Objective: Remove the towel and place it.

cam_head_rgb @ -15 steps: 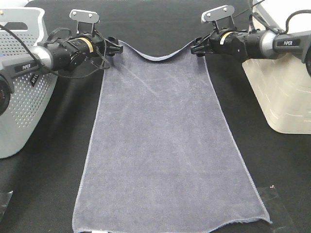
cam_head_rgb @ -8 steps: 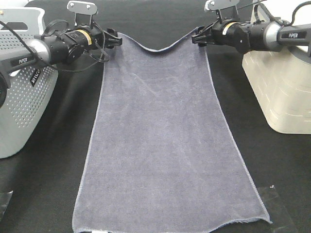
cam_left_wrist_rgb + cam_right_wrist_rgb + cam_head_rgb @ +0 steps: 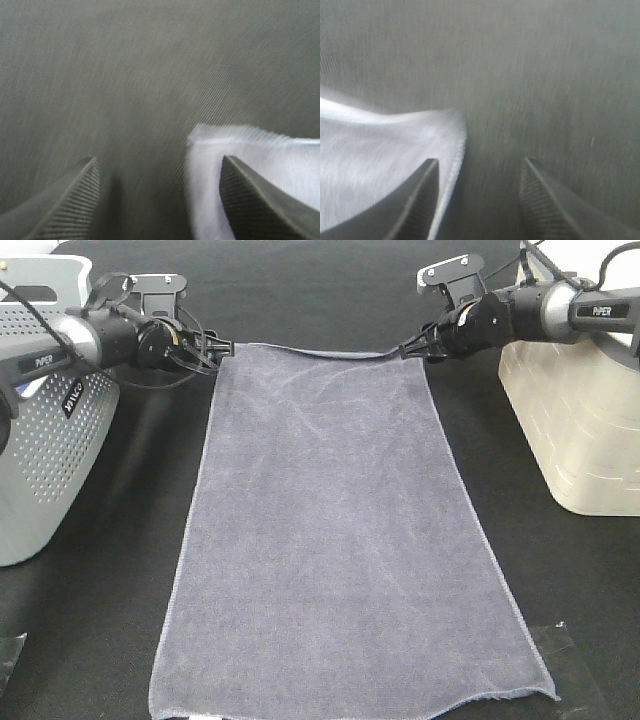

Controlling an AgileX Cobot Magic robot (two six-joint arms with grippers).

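The grey-lavender towel (image 3: 340, 540) lies spread flat and lengthwise on the black table, its far edge now straight. My left gripper (image 3: 222, 348) is at the towel's far left corner, low over the table. In the left wrist view the gripper (image 3: 160, 200) is open, and the towel corner (image 3: 250, 170) lies loose on the table next to one finger. My right gripper (image 3: 408, 350) is at the far right corner. In the right wrist view that gripper (image 3: 480, 200) is open too, with the towel corner (image 3: 380, 165) lying beside one finger.
A grey perforated basket (image 3: 40, 440) stands at the left edge, under the left arm. A cream bin (image 3: 580, 420) stands at the right, under the right arm. Clear plastic sheets lie at the near left (image 3: 8, 655) and near right (image 3: 565, 660) corners.
Both grippers lowered the far corners to the table and opened. The towel's sagging far edge has dropped flat and straight.
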